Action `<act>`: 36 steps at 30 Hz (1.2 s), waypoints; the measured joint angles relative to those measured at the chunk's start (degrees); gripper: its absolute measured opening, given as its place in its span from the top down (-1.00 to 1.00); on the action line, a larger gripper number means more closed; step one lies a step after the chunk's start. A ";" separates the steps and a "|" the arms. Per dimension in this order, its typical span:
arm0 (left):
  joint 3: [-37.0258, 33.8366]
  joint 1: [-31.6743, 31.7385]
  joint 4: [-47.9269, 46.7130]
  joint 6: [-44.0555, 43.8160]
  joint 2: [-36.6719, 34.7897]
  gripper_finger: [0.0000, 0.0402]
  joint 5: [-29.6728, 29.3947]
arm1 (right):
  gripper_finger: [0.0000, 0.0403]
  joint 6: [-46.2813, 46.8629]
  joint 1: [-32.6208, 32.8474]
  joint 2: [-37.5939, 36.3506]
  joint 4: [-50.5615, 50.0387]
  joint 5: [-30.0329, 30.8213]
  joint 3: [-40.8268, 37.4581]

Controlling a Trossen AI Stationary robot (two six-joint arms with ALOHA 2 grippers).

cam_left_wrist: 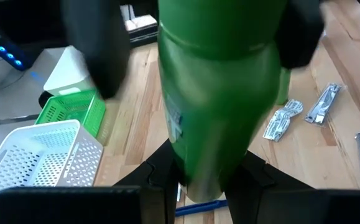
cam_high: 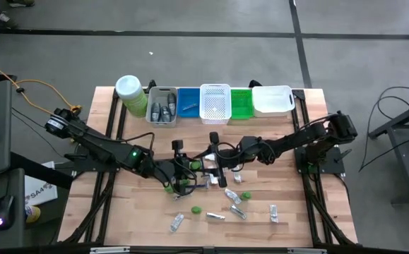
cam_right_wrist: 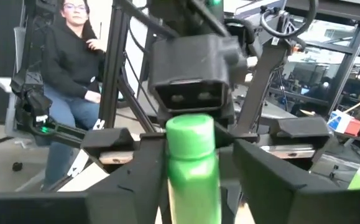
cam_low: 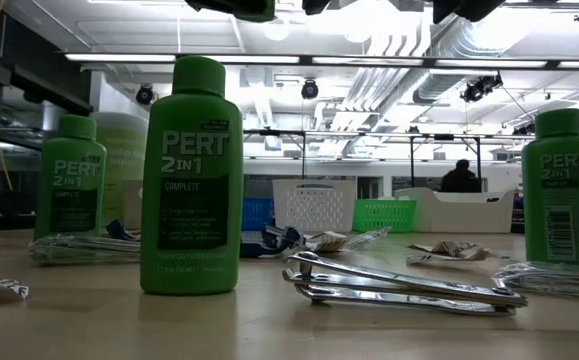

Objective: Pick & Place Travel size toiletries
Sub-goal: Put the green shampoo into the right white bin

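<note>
Green bottle (cam_left_wrist: pixel 214 118) was gripped by the left hand (cam_left_wrist: pixel 204 93) above mid-bench, its cap between the right hand's (cam_right_wrist: pixel 192 162) parted fingers (a handover, seemingly); mistimed release could drop it.

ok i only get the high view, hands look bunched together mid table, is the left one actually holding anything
Observer: Yes. The left wrist view shows the left hand closed on a green bottle.
Operator: and the right one, same bottle
Observer: The right wrist view puts the right hand at that bottle's cap end, facing the left hand. Whether it grips, I cannot tell.
Operator: anything upright on the table i might miss from above
Observer: The low view shows three standing bottles, green, labelled PERT 2in1.
</note>
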 joint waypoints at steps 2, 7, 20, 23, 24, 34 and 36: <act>0.00 0.00 0.01 0.00 0.00 0.55 0.00 | -0.01 0.27 -0.27 0.00 0.00 0.13 0.00; 0.00 0.02 -0.04 0.00 0.00 0.55 0.15 | -0.08 0.21 -0.31 0.00 -0.34 -1.05 0.39; 0.00 0.02 0.27 -0.09 0.00 0.55 0.37 | 0.44 -0.13 -0.29 0.00 -2.17 -1.38 0.76; 0.00 0.02 0.29 -0.19 0.00 0.55 0.37 | 0.56 -0.08 -0.29 0.00 -2.18 -1.52 0.76; 0.00 0.02 0.29 -0.17 0.00 0.54 0.37 | 0.56 -0.03 -0.31 0.00 -2.18 -1.57 0.76; 0.07 0.01 -0.78 -0.62 0.00 0.06 -1.59 | 0.56 0.58 -0.42 -0.23 -4.07 1.73 0.83; 0.07 0.00 -1.88 -1.02 0.00 -0.05 -3.82 | 0.56 1.34 -0.68 -0.39 -4.43 3.33 0.83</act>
